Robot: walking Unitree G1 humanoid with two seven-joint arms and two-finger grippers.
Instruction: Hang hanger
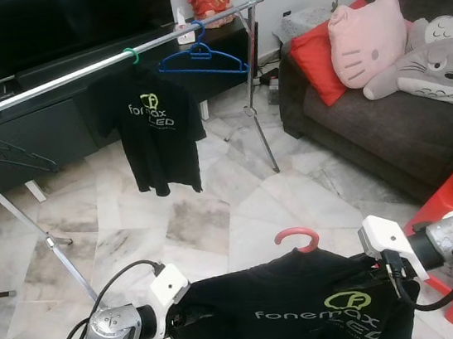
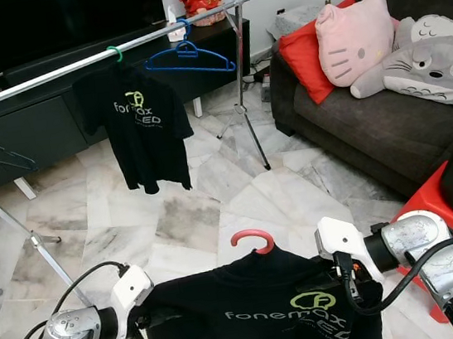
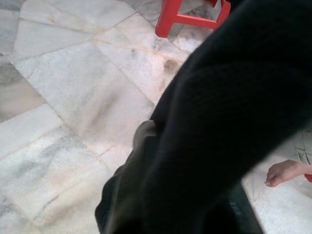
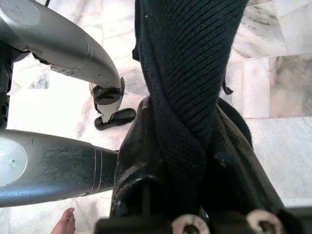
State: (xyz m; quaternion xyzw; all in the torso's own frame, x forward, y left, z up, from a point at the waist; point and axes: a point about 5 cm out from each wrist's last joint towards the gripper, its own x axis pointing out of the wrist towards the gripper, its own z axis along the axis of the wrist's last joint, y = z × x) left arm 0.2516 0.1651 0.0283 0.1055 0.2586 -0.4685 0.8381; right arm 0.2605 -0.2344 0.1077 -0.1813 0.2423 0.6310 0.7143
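A black T-shirt (image 1: 295, 311) with a green and white logo hangs on a hanger whose red hook (image 1: 296, 238) sticks up between my arms. My left gripper (image 1: 176, 316) is shut on the shirt's left shoulder. My right gripper (image 1: 384, 272) is shut on the right shoulder, and its fingers (image 4: 141, 146) clamp bunched black fabric (image 4: 185, 97). Ahead stands a silver clothes rail (image 1: 72, 75), well beyond and above both grippers. On it hang another black T-shirt (image 1: 155, 133) on a green hook, and an empty blue hanger (image 1: 200, 60).
An empty black hanger (image 1: 7, 152) hangs at the rail's left end, before a dark TV cabinet (image 1: 54, 125). A grey sofa (image 1: 370, 117) with cushions fills the right. A red stool (image 1: 449, 207) stands by my right arm. A person's bare foot (image 3: 285, 173) rests on the marble floor.
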